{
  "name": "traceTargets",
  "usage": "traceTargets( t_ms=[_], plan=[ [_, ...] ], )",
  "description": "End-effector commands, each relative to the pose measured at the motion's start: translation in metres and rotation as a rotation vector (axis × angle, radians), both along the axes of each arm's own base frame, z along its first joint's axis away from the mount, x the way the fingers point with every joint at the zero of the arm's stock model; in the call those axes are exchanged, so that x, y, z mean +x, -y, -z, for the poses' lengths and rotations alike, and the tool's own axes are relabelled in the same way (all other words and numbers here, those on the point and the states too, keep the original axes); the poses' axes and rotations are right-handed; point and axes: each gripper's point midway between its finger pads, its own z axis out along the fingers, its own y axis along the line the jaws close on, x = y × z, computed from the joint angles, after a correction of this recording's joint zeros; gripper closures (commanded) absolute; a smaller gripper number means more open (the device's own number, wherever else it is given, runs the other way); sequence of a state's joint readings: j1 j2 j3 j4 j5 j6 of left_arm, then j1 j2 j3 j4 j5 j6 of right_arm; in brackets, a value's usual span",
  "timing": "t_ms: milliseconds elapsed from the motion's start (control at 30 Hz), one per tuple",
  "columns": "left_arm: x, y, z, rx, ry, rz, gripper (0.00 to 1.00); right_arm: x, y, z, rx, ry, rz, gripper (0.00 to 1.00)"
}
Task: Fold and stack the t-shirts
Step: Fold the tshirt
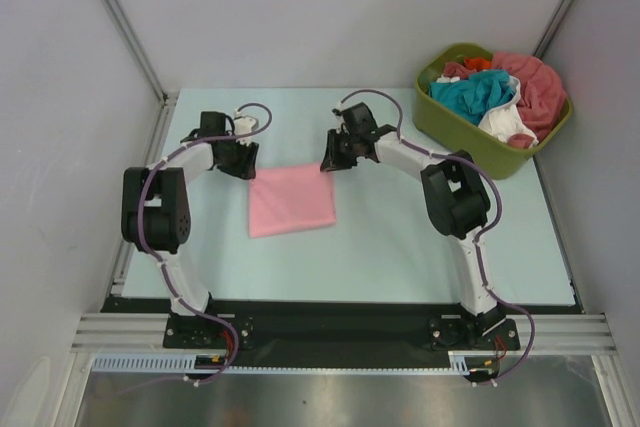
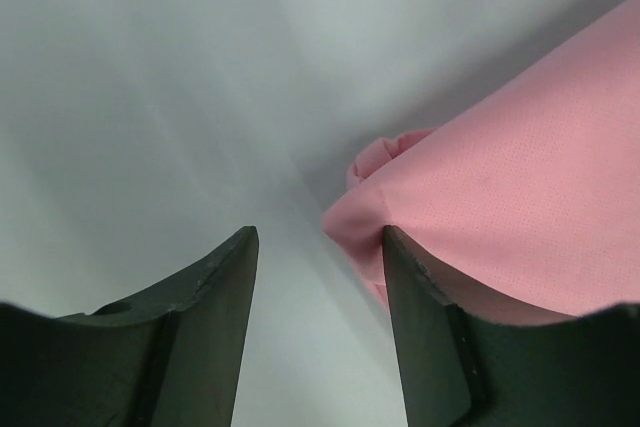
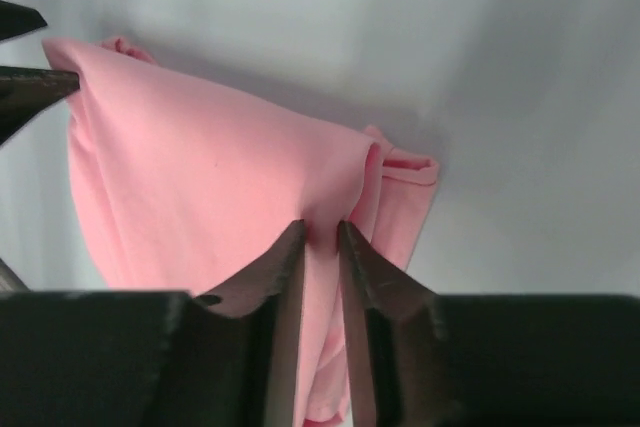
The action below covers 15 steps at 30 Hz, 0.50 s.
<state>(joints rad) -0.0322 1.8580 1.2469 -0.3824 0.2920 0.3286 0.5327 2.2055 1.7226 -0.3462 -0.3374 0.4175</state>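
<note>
The light pink t-shirt [image 1: 290, 199] lies folded in a rough square at the middle of the pale table. My right gripper [image 1: 333, 159] is at its far right corner; in the right wrist view it [image 3: 322, 232] is shut on a raised fold of the pink cloth [image 3: 200, 187]. My left gripper [image 1: 243, 159] is at the far left corner. In the left wrist view it [image 2: 320, 242] is open and the pink corner reaches in between its fingers, at the inner side of the right finger.
An olive-green tub [image 1: 470, 142] at the far right holds teal [image 1: 470, 95], coral-red [image 1: 535, 87], white [image 1: 505, 122] and orange [image 1: 478, 63] shirts in a heap. Grey walls and metal posts enclose the table on three sides.
</note>
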Motion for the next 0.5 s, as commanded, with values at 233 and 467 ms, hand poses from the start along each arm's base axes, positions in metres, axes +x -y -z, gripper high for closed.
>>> traceTargets(
  t_ms=[233,467],
  plan=[
    [0.034,0.022,0.001,-0.082,0.033,-0.035,0.42,0.026,0.015,0.017,-0.001,-0.002,0.122,1.00],
    [0.040,0.022,-0.010,-0.099,0.057,-0.065,0.41,0.033,0.022,0.021,0.037,-0.003,0.143,0.94]
  ],
)
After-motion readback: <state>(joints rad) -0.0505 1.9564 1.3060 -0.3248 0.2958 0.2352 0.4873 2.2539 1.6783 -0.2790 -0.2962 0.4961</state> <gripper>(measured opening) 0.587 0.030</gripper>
